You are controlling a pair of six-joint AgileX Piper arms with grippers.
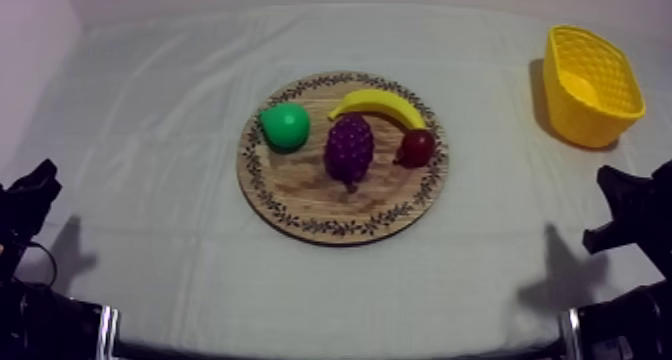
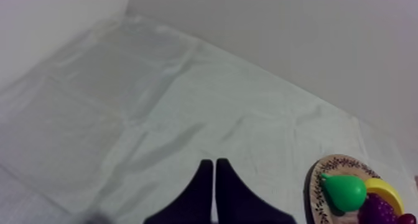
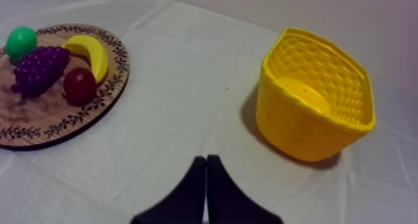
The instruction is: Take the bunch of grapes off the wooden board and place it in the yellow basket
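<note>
1. Nearest of all, at the near left edge of the worktop (image 1: 330, 294), sits my left gripper (image 2: 214, 164). Its fingers (image 2: 200, 189) lie pressed together in a narrow wedge, clenched on nothing, above bare grey-white cloth (image 1: 150, 154).
2. Opposite it, at the near right edge, sits my right gripper (image 3: 206, 159). Its fingers (image 3: 194, 189) are likewise clenched together with nothing between them, and they point toward the stretch of cloth between board and basket.
3. Farther in, the round wooden board (image 1: 300, 199) lies flat in the middle of the worktop, well apart from both grippers, its patterned rim showing all the way round.
4. On the board, near its centre, lies the bunch of grapes (image 1: 349, 149), purple and reaching nearer than the other fruit.
5. Just left of the grapes and slightly farther back sits the green pear (image 1: 285, 126). Just right of them is the small red fruit (image 1: 417, 147); whether it touches the grapes I cannot tell.
6. Behind the grapes and the red fruit, the banana (image 1: 380, 104) curves along the far side of the board.
7. Farthest off, toward the far right corner, the yellow basket (image 1: 590, 119) stands on its base with its mouth up, well apart from the board.
</note>
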